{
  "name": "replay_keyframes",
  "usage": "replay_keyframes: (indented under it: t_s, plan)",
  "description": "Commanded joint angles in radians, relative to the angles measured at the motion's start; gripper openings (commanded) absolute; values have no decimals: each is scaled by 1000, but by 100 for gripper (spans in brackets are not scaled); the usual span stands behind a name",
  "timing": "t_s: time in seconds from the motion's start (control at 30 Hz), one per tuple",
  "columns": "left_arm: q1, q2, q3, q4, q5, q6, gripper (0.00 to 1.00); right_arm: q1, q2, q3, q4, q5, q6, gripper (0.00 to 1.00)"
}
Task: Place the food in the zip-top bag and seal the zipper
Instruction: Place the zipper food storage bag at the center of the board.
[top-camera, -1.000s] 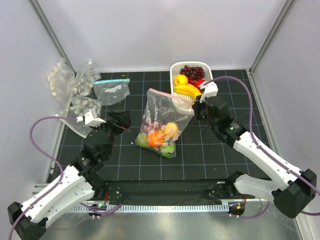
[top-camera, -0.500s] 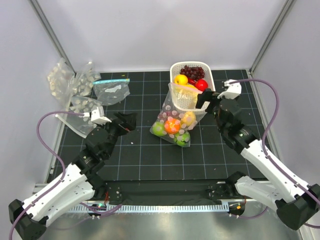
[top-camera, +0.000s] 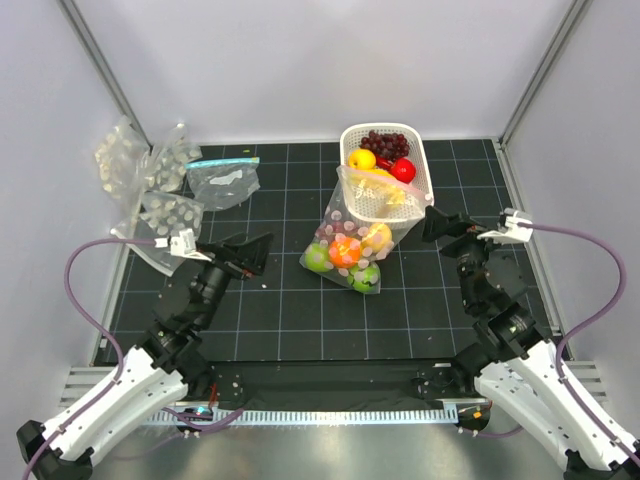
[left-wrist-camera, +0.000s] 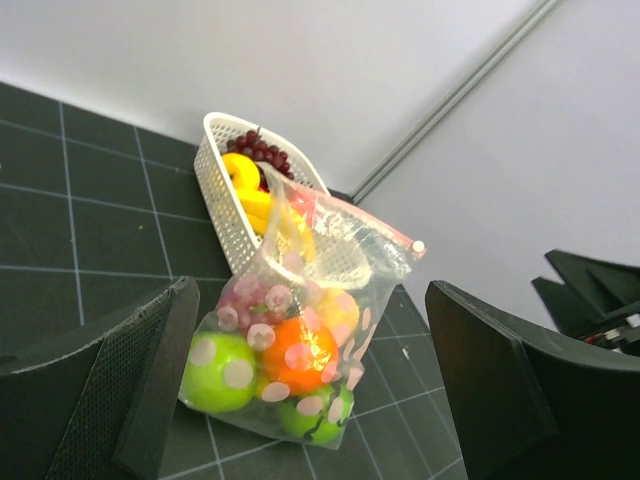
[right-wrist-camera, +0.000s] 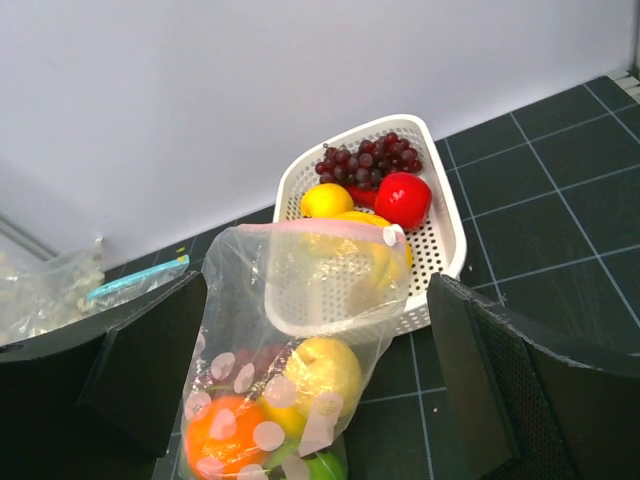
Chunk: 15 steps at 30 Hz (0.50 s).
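Note:
The zip-top bag stands on the black mat, its dotted clear pouch holding an orange fruit, green apples and a yellow fruit. Its top leans against the white basket. The pink zipper runs as one flat strip with a white slider at its right end. My left gripper is open, left of the bag and apart from it. My right gripper is open, right of the bag and holding nothing. Both wrist views frame the bag between wide jaws.
The basket holds grapes, a lemon, a red apple and bananas. A flat clear bag with a teal strip and several pouches of white pieces lie at the back left. Frame posts stand at the corners.
My right gripper opened, released the bag's mouth and pulled back to the right. The bag shifted right and now leans on the basket. The left arm drew back slightly.

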Motion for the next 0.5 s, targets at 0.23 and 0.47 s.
replay_keyframes:
  t_s: [0.23, 0.47]
  plan:
    - [4, -33, -54, 177, 27, 35, 100, -3, 8, -16, 59, 123, 62, 100]
    - [5, -18, -48, 185, 47, 38, 100, -1, 24, -22, 83, 107, 81, 94]
